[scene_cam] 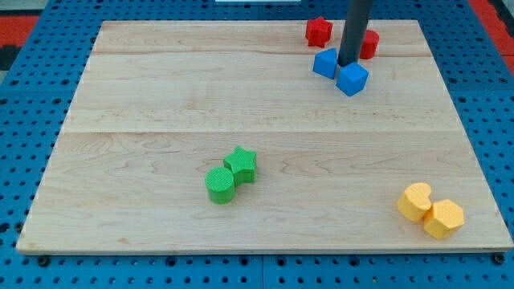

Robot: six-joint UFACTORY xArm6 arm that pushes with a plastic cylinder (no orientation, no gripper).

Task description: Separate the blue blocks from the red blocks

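Two blue blocks sit at the view's top right: a blue block [325, 63] on the left and a blue cube [352, 79] just right and below it, touching or nearly so. A red star [319, 31] lies above them. A second red block [369, 43] sits to the right, partly hidden behind the rod. My tip [349, 63] rests between the two blue blocks, at the upper edge of the blue cube, just below the hidden red block.
A green star [242, 164] and a green cylinder [220, 185] touch near the board's middle bottom. Two yellow blocks [416, 201] [444, 218] sit together at the bottom right corner. The wooden board [161, 96] lies on a blue pegboard.
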